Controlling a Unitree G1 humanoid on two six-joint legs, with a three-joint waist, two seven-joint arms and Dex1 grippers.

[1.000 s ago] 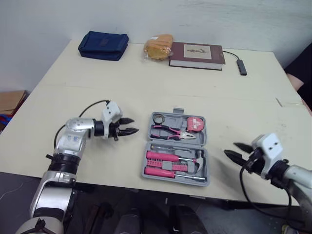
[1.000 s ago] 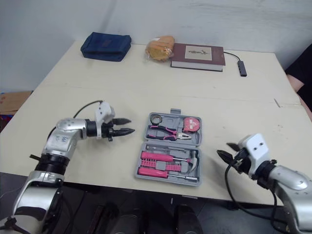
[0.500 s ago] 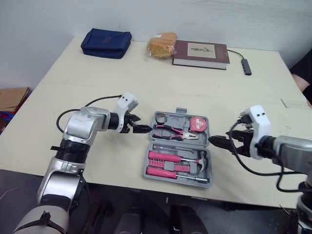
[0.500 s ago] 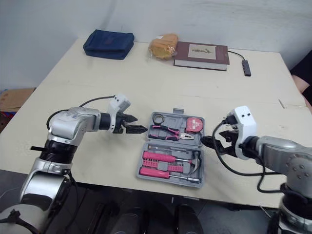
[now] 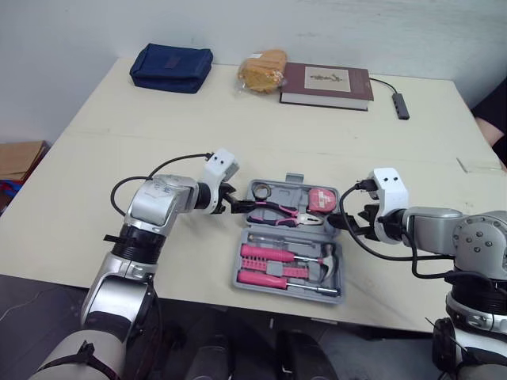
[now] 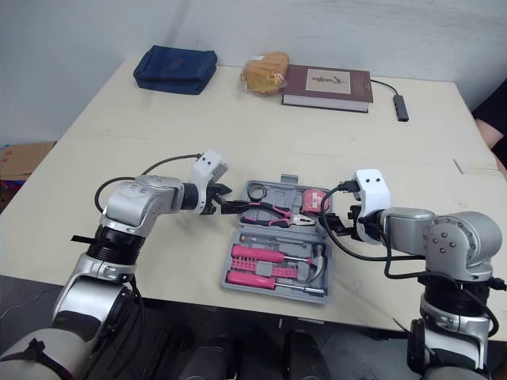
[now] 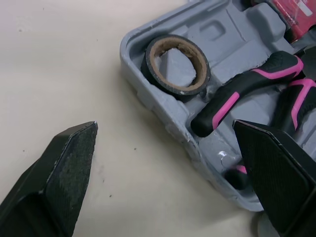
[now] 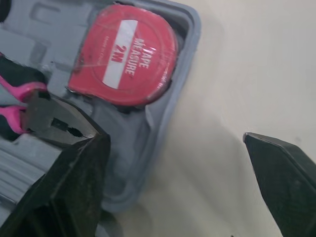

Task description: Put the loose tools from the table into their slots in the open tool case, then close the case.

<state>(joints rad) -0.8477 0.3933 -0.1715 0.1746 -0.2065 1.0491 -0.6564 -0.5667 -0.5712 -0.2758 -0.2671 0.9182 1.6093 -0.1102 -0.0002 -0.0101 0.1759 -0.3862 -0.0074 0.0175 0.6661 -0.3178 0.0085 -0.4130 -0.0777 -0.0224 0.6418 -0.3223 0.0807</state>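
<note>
The left gripper (image 5: 235,207) has its two fingers apart. One finger is over the bare desk (image 5: 238,127) and one is over the left rim of the tool case (image 7: 163,116). The right gripper (image 5: 347,223) is spread apart too, at the case's right rim, just beside the red tape measure (image 8: 123,54). The case lies open near the middle of the desk's front edge. The pliers (image 5: 281,212), the roll of tape (image 7: 175,61) and the screwdrivers (image 5: 265,255) seem to sit in their slots, so I think closing is what is left. The case looks like hard, smooth plastic, so it may slip. It is full of metal tools, so the far half will feel heavy to lift. I would pinch the thin side rims of that half, one on each side. The desk is flat and smooth, so the case may slide. There is lots of room. The blue pouch (image 5: 171,70) and the book (image 5: 325,85) are well apart, along the far edge.
</note>
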